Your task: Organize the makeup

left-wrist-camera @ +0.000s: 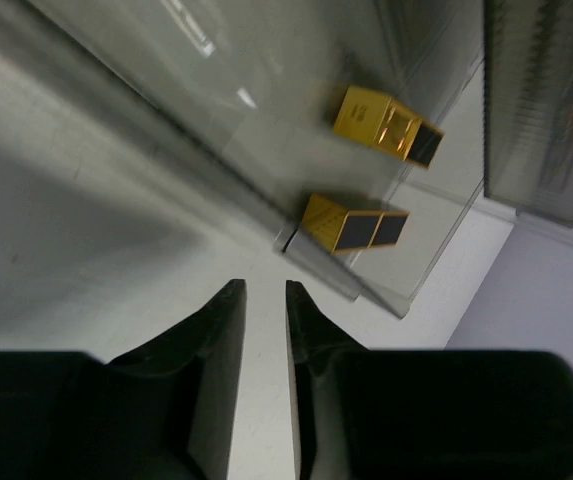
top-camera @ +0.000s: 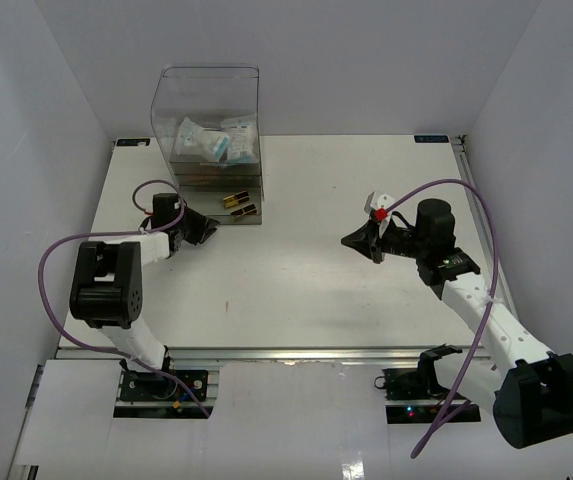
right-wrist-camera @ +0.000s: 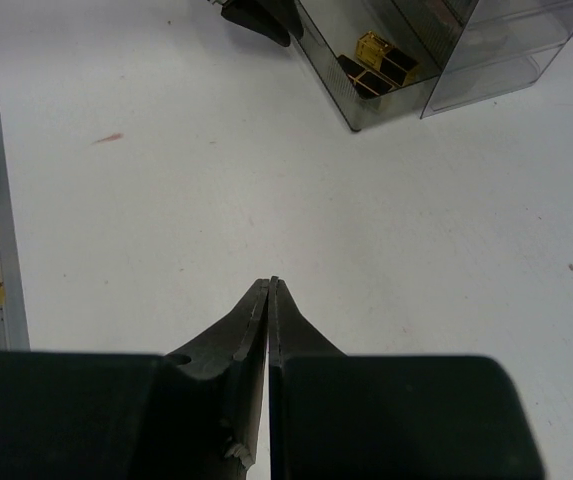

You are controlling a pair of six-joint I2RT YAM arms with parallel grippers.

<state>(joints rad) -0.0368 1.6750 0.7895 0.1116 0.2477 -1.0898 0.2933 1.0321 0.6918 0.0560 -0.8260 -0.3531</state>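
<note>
Two short gold and black-gold tubes (top-camera: 237, 204) lie in the low front tray of the clear organizer (top-camera: 171, 110). They also show in the left wrist view (left-wrist-camera: 386, 122) and in the right wrist view (right-wrist-camera: 381, 62). Blue-white packets (top-camera: 211, 141) sit in its upper tier. The palettes and the silver case cannot be made out. My left gripper (top-camera: 207, 228) is on the table just off the tray's front left corner, slightly open and empty (left-wrist-camera: 265, 290). My right gripper (top-camera: 354, 240) hovers mid-table, shut and empty (right-wrist-camera: 271, 283).
The organizer stands at the back left against the rear wall. White walls enclose the table on three sides. A metal rail (top-camera: 296, 352) runs along the near edge. A purple cable (top-camera: 466, 190) loops above the right arm.
</note>
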